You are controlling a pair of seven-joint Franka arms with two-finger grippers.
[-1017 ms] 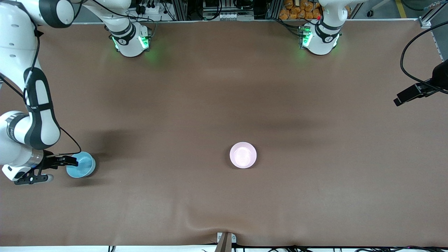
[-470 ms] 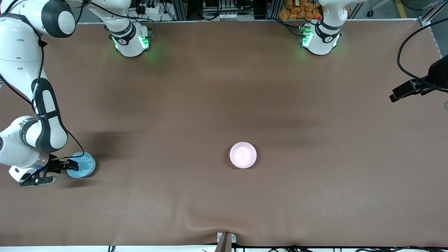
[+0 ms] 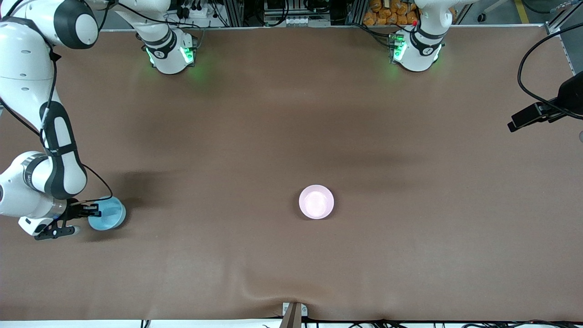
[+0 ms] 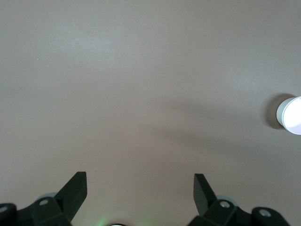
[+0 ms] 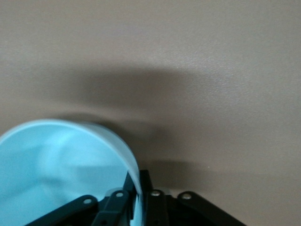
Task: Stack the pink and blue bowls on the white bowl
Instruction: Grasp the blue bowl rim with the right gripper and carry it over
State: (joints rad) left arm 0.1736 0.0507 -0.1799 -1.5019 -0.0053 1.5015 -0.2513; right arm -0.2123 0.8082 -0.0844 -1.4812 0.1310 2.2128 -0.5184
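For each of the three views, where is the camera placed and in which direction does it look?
Front view: high across the table, facing both arm bases; shows the right gripper on the blue bowl and the pink bowl.
Left wrist view: on the left arm, looking down at the table; its open left gripper shows.
Right wrist view: on the right arm; its fingers clamp the blue bowl's rim.
Shared: front and left wrist views both show the pink bowl.

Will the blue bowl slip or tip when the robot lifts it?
The blue bowl looks glossy, so it may slip. The right gripper pinches only one rim edge, so it could tilt. It looks stiff, probably keeping its shape.
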